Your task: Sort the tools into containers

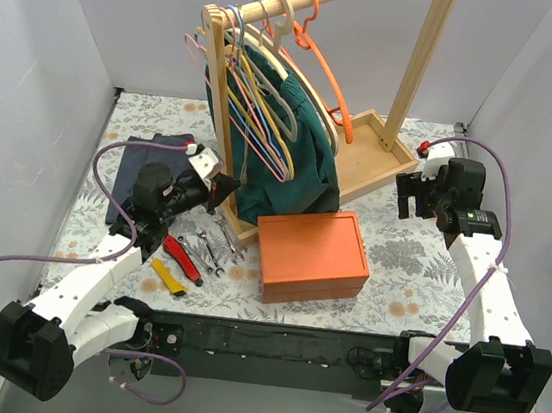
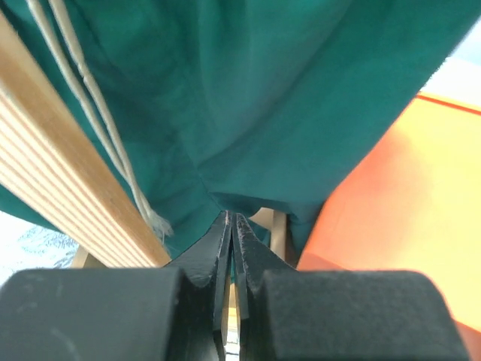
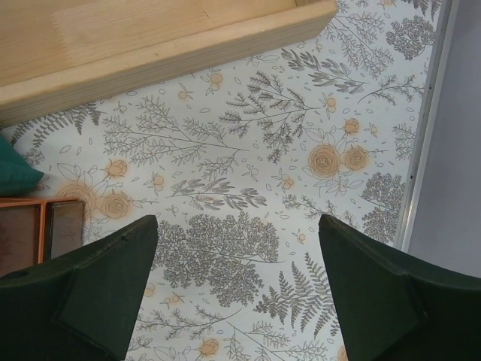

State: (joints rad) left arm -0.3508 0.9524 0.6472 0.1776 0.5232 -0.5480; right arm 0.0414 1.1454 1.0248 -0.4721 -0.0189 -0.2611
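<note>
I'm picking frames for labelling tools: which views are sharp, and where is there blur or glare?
Top external: evenly lit and sharp, only soft shadows around the flat rectangular orange box. Left wrist: the dark green hanging cloth fills the upper middle of the frame, and the shut left pincer is near and blurred. Right wrist: the floral tablecloth is crisp, the open right pincer slightly soft; no glare.

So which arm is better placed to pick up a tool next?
Probably left: the pliers and wrenches lie near the left fingers, while the right fingers hang open beyond the orange box.
</note>
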